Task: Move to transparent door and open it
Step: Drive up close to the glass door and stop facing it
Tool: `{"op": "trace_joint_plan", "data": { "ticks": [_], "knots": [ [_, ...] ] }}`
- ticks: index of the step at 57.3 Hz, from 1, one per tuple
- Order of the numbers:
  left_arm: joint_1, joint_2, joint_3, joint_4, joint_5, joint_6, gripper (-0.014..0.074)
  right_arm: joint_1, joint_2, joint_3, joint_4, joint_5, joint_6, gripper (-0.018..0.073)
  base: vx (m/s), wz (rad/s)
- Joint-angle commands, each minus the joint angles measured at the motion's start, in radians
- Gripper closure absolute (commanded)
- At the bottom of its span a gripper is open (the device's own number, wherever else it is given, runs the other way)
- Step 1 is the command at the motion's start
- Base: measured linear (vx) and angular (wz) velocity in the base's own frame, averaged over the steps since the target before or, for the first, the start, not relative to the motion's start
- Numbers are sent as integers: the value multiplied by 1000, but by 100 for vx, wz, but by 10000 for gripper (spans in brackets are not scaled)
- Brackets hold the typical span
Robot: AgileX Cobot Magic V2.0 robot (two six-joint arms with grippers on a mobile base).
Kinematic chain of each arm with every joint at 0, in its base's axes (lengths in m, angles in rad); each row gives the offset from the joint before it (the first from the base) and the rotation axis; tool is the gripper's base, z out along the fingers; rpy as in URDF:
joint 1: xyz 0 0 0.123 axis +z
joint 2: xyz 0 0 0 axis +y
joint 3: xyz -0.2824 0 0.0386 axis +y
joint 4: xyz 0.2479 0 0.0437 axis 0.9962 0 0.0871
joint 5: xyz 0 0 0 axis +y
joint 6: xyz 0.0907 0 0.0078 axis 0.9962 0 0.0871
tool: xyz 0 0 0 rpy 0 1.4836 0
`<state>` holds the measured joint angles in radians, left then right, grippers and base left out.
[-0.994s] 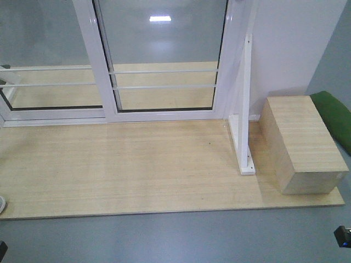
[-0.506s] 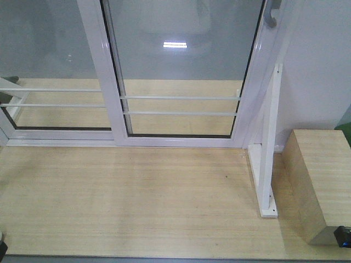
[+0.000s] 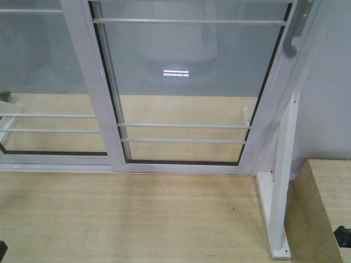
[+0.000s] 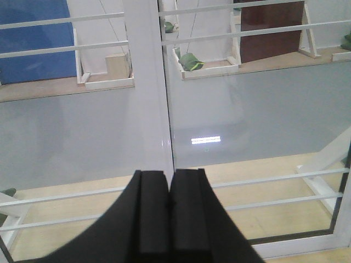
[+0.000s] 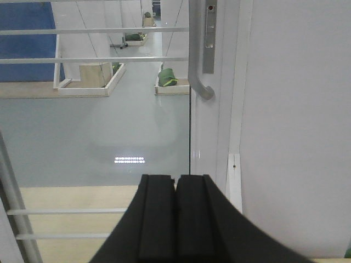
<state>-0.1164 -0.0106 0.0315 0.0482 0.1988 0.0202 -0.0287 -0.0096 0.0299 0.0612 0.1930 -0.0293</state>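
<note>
The transparent door (image 3: 186,82) is the right-hand glass panel with a white frame and thin white bars. It fills the middle of the front view. Its grey curved handle (image 3: 295,30) is on the right stile, at the top right. The handle's lower end (image 5: 201,52) shows in the right wrist view, above and slightly right of my right gripper (image 5: 176,181). That gripper is shut and empty, some way back from the door. My left gripper (image 4: 168,176) is shut and empty. It faces the white stile (image 4: 145,82) between the two panels.
A handle-less glass panel (image 3: 38,82) stands to the left. A slanted white support post (image 3: 285,164) with its base plate stands at the door's right. A wooden box (image 3: 329,197) lies at the far right. A light wood platform (image 3: 137,219) runs in front of the door.
The view has closed in on the door. The door and its handle now look larger and lower in frame; the grey floor in front has dropped out of view.
</note>
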Motion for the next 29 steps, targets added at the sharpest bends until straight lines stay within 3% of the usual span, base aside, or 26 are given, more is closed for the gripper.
{"op": "trace_joint_plan", "data": {
  "ticks": [1,29],
  "knots": [
    [1,-13,15,-2,-79,-3,600,-4,-16,5,-3,-85,-8,561,29,-6],
    [1,-13,15,-2,-79,-3,600,-4,-16,5,-3,-85,-8,561,22,-6]
  ]
}}
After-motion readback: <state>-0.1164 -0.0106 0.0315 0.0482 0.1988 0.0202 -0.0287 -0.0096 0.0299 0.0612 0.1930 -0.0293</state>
